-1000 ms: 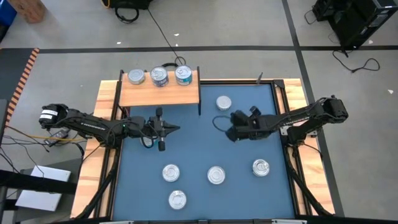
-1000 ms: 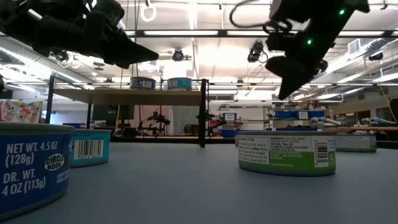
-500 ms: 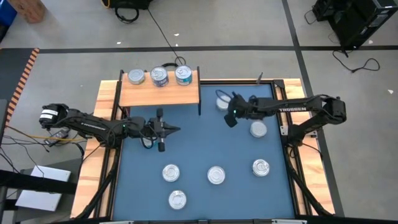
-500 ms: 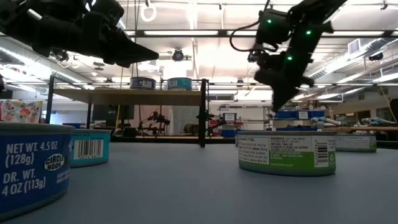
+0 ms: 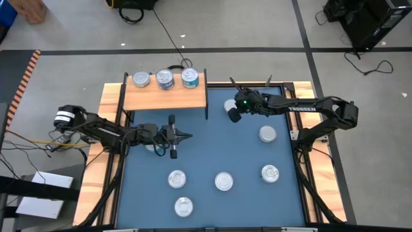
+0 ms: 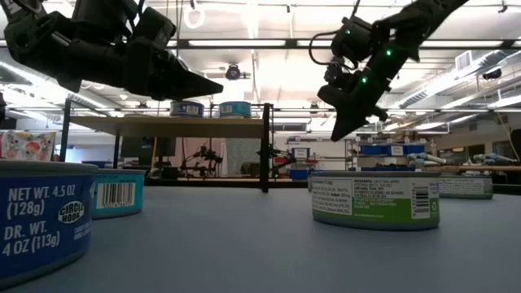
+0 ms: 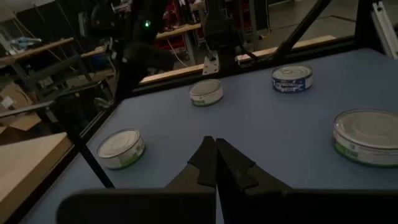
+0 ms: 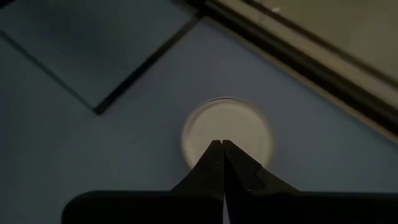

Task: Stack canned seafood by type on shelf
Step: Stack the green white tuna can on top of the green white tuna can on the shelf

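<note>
Tins of seafood are spread over two places. Three are lined up on the wooden shelf [image 5: 165,94] at the far left of the blue tabletop [image 5: 206,154]: a pale-lidded tin [image 5: 140,80], a middle tin [image 5: 165,79] and a bluish tin [image 5: 189,77]. The rest lie apart on the tabletop: one tin near the shelf leg [image 5: 229,106], one farther right [image 5: 267,134], one by the right edge [image 5: 270,173], one partly hidden under the left arm, and three toward the near side [image 5: 177,179] [image 5: 223,182] [image 5: 184,207].

The right gripper [image 5: 233,116] is held above the tin near the shelf leg, its closed fingers [image 8: 214,163] pointing down at the lid without being seen to touch it. The left gripper [image 5: 188,135] is held over bare tabletop below the shelf, fingers [image 7: 211,165] pressed together on nothing, well apart from every tin.
</note>
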